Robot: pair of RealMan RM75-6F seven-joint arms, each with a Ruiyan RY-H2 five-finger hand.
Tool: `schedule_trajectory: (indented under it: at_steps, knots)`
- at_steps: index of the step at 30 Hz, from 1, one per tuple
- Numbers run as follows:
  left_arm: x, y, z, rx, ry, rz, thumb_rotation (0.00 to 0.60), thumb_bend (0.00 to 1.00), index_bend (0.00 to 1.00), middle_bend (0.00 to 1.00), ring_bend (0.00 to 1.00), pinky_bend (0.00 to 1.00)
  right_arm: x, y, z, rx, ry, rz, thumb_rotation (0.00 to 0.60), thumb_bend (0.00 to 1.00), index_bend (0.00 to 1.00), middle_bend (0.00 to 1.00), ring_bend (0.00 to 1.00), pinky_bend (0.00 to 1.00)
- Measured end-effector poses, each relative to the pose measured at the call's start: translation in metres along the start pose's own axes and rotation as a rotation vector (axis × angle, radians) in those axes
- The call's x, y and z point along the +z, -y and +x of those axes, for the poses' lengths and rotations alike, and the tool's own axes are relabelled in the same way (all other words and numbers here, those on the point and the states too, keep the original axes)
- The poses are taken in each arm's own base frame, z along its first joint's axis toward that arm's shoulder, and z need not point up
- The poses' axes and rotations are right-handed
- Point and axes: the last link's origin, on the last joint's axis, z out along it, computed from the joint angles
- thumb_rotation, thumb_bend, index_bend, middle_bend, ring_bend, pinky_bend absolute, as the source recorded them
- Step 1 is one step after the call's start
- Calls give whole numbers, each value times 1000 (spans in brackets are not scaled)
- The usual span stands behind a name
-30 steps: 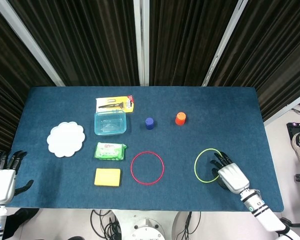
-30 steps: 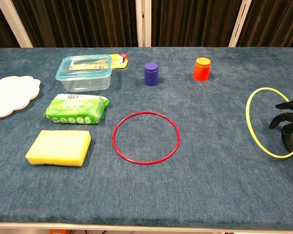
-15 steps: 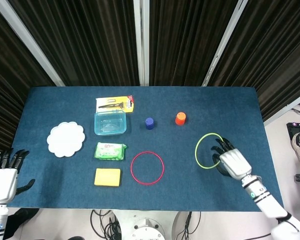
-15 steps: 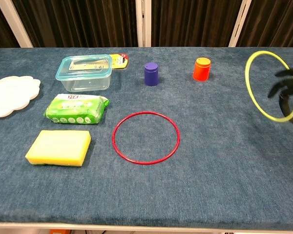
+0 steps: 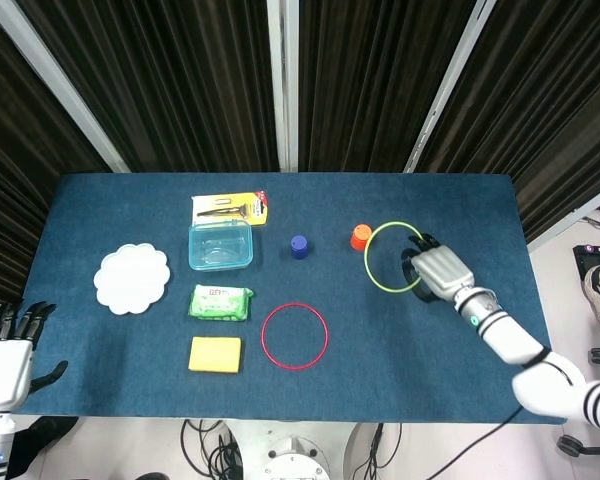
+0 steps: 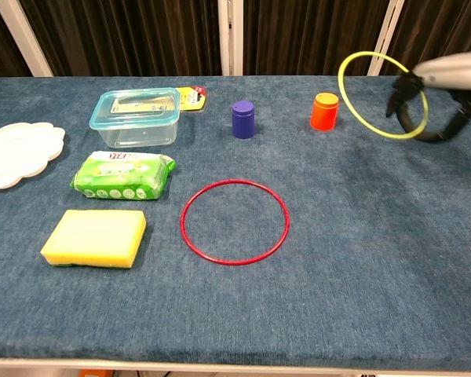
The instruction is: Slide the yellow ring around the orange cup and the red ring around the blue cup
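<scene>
My right hand (image 5: 435, 270) (image 6: 436, 94) holds the yellow ring (image 5: 375, 270) (image 6: 353, 106) up in the air, tilted, just right of the orange cup (image 5: 360, 237) (image 6: 324, 111). The ring's left edge hangs close to the cup, apart from it. The blue cup (image 5: 299, 246) (image 6: 243, 119) stands left of the orange one. The red ring (image 5: 295, 336) (image 6: 234, 221) lies flat on the blue cloth in front of the blue cup. My left hand (image 5: 5, 355) stays off the table's near left corner, fingers apart, holding nothing.
A clear lidded box (image 5: 220, 246) (image 6: 135, 116), a carded razor pack (image 5: 230, 208), a green wipes packet (image 5: 220, 302) (image 6: 122, 173), a yellow sponge (image 5: 215, 354) (image 6: 94, 237) and a white scalloped plate (image 5: 131, 278) (image 6: 16, 153) fill the left half. Black curtains hang behind.
My right hand lifted the yellow ring off the cloth and carried it up and forward, from the near right area to beside the orange cup. The left hand barely moved.
</scene>
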Motion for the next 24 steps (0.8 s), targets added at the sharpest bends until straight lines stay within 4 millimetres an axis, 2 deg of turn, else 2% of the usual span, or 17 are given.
schedule_trajectory:
  at_steps: [5, 11, 14, 18, 24]
  knots:
    - [0, 0, 2, 4, -2, -1, 600, 152, 157, 125, 16, 0, 26, 5, 11, 4, 21, -21, 600, 369, 648, 222, 0, 0]
    - [0, -1, 2, 4, -1, -1, 600, 151, 156, 124, 16, 0, 45, 10, 15, 5, 63, -41, 600, 327, 628, 219, 0, 0]
    - [-1, 0, 1, 3, 1, 1, 600, 150, 156, 125, 16, 0, 52, 12, 16, 15, 71, -55, 600, 270, 611, 217, 0, 0]
    - [-1, 0, 1, 0, 2, 5, 600, 148, 156, 125, 16, 0, 59, 13, 17, 28, 78, -76, 600, 129, 575, 216, 0, 0]
    - [-1, 0, 1, -1, 0, -1, 600, 147, 157, 125, 16, 0, 69, 14, 17, 56, 88, -110, 600, 78, 534, 218, 0, 0]
